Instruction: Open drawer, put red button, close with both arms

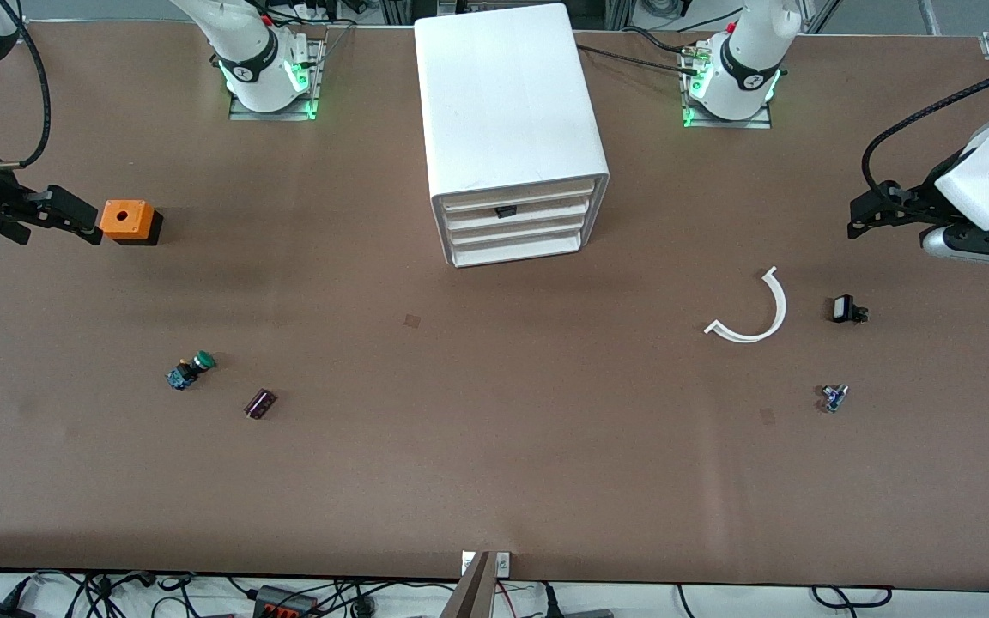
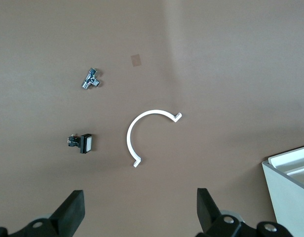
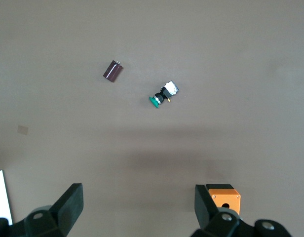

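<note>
Drawer (image 1: 518, 209) shut; left claw (image 2: 139, 210), right claw (image 3: 137, 207) well apart.

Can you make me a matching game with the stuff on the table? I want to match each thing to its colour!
Things:
1. cube with a hole
2. curved strip
3. button cap
4. small cylinder

Colours:
A. green
B. dark purple
C. orange
D. white

Pairs: 1-C, 2-D, 3-A, 4-B
</note>
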Robot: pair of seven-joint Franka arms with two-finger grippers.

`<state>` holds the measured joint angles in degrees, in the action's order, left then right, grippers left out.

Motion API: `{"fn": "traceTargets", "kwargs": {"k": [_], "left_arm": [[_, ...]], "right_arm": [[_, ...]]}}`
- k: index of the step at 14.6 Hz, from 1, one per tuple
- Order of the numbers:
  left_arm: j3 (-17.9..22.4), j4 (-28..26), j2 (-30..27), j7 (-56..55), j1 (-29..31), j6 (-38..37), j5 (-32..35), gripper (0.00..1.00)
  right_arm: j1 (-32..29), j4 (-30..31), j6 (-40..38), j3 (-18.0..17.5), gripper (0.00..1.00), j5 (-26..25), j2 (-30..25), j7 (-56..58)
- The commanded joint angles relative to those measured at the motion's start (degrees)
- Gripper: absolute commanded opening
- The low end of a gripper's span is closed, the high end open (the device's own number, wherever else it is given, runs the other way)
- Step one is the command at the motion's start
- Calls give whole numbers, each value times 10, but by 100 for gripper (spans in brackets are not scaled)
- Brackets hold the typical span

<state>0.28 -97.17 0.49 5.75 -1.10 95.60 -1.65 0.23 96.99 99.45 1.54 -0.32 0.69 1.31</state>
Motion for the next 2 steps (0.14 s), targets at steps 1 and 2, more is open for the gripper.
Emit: {"fn": "traceTargets", "kwargs": {"k": [1,2], "left_arm": [[2,18,8,-4,-2,-14,-12,100],[2,18,8,-4,-2,-14,-12,100]], "right_arm": [[-3,26,12,-4,100,-7,-22,8],[-3,26,12,-4,100,-7,-22,8]]}}
